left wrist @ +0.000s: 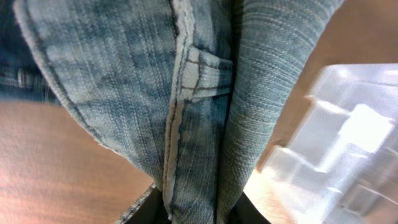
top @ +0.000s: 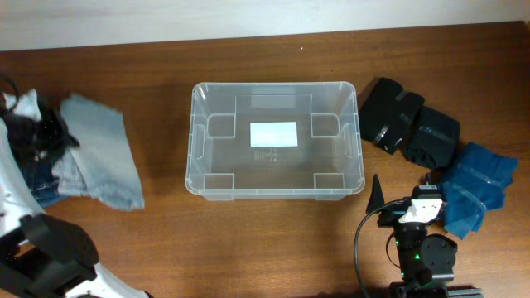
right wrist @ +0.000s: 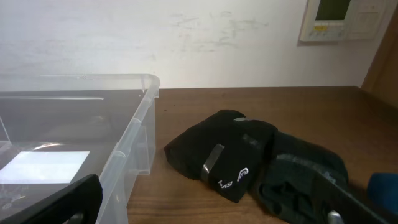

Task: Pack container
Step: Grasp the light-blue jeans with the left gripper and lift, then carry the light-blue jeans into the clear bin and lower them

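Container (top: 273,192) sits pretty much dead centre on the tabletop (top: 248,248). It's a clear tub with a white label (top: 273,134) on its base. Left hand (left wrist: 194,214) is over at the left side, clamped on some jeans (left wrist: 124,74), with the denim bunched up between its fingers. The tub's corner shows off to one side in that wrist view. Right hand (right wrist: 206,180) is spread wide apart, gripping nothing, parked near the tub's front right corner. Black clothes (top: 406,124) and a blue bundle (top: 476,186) lie to the right of the tub, close to that hand.
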You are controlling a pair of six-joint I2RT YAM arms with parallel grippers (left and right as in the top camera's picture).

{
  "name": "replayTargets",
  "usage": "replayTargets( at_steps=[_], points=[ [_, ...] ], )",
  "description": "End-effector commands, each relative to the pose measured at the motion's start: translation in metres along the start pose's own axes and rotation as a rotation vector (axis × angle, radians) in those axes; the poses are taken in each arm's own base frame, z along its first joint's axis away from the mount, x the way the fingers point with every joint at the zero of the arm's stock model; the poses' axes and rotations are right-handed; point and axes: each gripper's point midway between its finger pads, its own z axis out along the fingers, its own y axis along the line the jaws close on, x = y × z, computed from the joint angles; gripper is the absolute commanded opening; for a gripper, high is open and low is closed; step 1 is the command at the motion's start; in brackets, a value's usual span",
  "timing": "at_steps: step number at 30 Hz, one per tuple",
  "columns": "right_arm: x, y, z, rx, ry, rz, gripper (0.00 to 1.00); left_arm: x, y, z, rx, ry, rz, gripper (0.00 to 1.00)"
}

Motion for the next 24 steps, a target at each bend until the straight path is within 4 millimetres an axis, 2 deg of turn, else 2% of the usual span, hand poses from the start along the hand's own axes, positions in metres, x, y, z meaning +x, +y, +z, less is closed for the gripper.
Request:
replayTargets(
  at_steps=[1, 6, 10, 17, 20, 24],
  points=[
    [0.003, -0.003, 0.0, 0.019, 0.005, 0.005, 0.98, -0.014, -0.058, -0.046, 0.092, -0.134, 0.081, 0.01],
    [0.003, -0.003, 0.0, 0.018, 0.005, 0.005, 0.98, -0.019, -0.128, -0.089, 0.183, -0.274, 0.161, 0.01],
    [0.002, -0.003, 0.0, 0.019, 0.005, 0.005, 0.98, -0.01, -0.186, -0.104, 0.297, -0.314, 0.23, 0.01],
    [0.003, -0.003, 0.0, 0.018, 0.005, 0.005, 0.98, 0.032, -0.288, -0.095, 0.452, -0.263, 0.354, 0.01],
    [0.003, -0.003, 0.0, 0.018, 0.005, 0.005, 0.98, 0.051, -0.322, -0.085, 0.488, -0.227, 0.394, 0.01],
    [0.002, -0.003, 0.0, 0.019, 0.005, 0.005, 0.98, 0.077, -0.354, -0.061, 0.503, -0.142, 0.406, 0.01]
  ],
)
